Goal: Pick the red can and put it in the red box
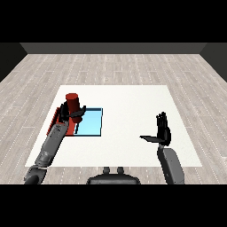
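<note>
The red can (72,101) stands upright in my left hand (71,116), whose fingers and thumb curl round its lower part. Hand and can hover where the red tray (56,116) meets the light blue tray (91,122), at the table's left. My left forearm hides most of the red tray. Far to the right, my right hand (163,131) is raised above the table with straight fingers and the thumb stretched out to the left, holding nothing.
The white table (128,102) spreads out between the two hands and behind them. Both trays lie side by side near its left edge. Wooden floor surrounds the table.
</note>
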Tool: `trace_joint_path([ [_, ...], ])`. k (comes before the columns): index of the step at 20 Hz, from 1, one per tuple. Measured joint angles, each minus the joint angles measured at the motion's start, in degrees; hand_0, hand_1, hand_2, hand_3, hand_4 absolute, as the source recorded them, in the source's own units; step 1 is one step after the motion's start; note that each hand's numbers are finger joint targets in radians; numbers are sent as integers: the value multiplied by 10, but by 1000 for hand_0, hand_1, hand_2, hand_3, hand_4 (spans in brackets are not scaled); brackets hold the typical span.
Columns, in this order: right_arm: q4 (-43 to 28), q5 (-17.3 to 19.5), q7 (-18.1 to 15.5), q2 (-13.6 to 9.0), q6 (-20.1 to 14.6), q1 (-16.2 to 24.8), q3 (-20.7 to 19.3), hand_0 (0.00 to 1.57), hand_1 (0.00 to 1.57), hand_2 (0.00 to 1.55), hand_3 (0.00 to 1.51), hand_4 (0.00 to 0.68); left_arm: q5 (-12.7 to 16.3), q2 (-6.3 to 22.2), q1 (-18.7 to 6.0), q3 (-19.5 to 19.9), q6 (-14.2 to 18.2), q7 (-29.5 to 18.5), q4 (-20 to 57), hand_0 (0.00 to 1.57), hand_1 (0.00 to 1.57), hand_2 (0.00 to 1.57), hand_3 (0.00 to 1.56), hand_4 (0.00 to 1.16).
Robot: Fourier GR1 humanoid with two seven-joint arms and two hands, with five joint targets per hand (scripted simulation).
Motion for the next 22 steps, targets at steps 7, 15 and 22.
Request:
trace_joint_path([
  [7,27,9,-21,-5,11,-9,-9,0,0,0,0,0,8,30,-25,70,-27,-58,210,1571,1571,1571,1485,1075],
  [15,20,26,-39,0,8,-16,-7,0,0,0,0,0,-32,23,-81,92,7,-84,447,333,333,454,328,723],
  [22,7,36,-61,4,7,-7,-7,0,0,0,0,0,-42,19,-122,108,10,-67,566,1246,1246,1169,0,455],
])
